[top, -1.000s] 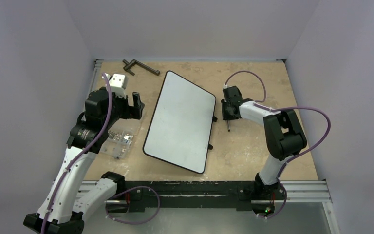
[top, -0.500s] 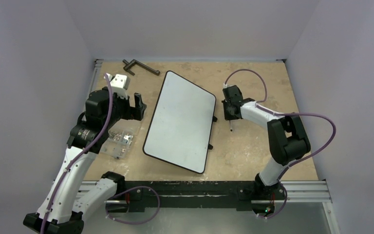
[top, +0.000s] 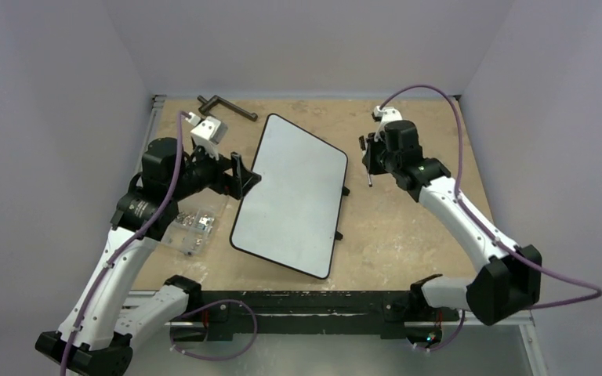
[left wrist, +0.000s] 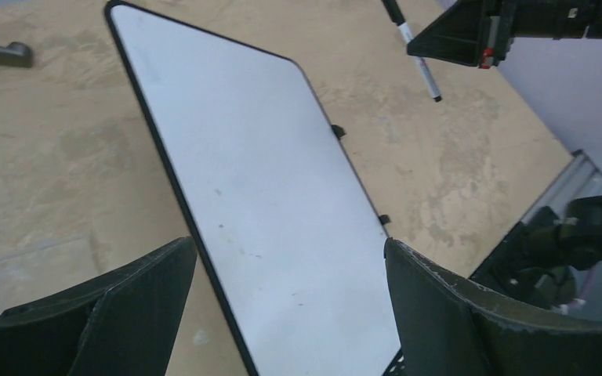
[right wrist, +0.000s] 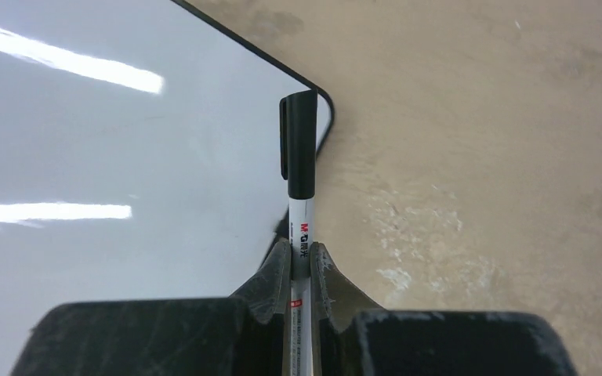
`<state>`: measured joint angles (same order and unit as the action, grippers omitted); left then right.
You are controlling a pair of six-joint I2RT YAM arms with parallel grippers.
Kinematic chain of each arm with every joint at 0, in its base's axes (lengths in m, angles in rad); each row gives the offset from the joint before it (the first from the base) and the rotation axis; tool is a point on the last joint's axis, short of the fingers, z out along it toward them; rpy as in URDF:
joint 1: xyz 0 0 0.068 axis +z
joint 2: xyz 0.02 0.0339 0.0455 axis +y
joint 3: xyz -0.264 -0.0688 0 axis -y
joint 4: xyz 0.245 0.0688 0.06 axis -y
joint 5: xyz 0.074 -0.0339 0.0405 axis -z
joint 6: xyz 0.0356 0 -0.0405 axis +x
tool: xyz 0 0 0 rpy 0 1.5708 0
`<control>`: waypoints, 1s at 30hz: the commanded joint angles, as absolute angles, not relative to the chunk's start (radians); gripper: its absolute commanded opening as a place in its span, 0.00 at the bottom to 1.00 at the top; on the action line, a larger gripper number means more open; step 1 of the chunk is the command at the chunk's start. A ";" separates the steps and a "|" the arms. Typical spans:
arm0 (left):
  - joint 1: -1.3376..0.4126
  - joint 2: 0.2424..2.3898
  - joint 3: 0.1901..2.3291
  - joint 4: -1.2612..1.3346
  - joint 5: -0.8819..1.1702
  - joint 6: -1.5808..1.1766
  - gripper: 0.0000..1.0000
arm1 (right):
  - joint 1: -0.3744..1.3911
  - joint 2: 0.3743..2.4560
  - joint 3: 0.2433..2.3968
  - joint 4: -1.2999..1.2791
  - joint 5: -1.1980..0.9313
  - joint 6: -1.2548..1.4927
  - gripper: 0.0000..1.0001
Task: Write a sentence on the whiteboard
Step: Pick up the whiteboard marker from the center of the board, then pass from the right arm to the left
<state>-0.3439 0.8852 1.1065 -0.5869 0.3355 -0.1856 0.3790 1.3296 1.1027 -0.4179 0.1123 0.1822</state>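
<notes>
Now the right gripper (right wrist: 301, 262) is clenching a capped marker (right wrist: 301, 168), the whiteboard (top: 290, 196) lying just beyond its fingertips (right wrist: 270, 283). Left gripper (left wrist: 290, 270) is hanging released, board edge btwn its fingers (left wrist: 141, 305). No sentence is showing yet; uncapping & writing are remaining.

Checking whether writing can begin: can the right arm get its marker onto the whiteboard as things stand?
Probably yes. The right claw, shut on the marker, hangs just beyond the right edge of the whiteboard with nothing between them. The marker's cap looks on, though.
</notes>
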 commanded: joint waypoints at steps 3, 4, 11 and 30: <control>-0.369 0.911 1.197 -0.467 0.627 -0.343 0.89 | 0.385 1.139 1.045 -0.285 -0.290 0.134 0.00; -0.375 0.917 1.207 -0.465 0.643 -0.355 0.89 | 0.384 1.121 1.039 -0.273 -0.338 0.129 0.00; -0.455 0.974 1.255 -0.427 0.737 -0.420 0.82 | 0.410 1.035 1.034 -0.198 -0.633 0.109 0.00; -0.573 1.122 1.299 -0.482 0.646 -0.491 0.55 | 0.728 1.036 1.059 -0.251 -0.529 -0.028 0.00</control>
<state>-0.5701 1.1206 1.2549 -0.4976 0.6712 -0.4572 0.7017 1.0237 1.0298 -0.2478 -0.5667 0.0288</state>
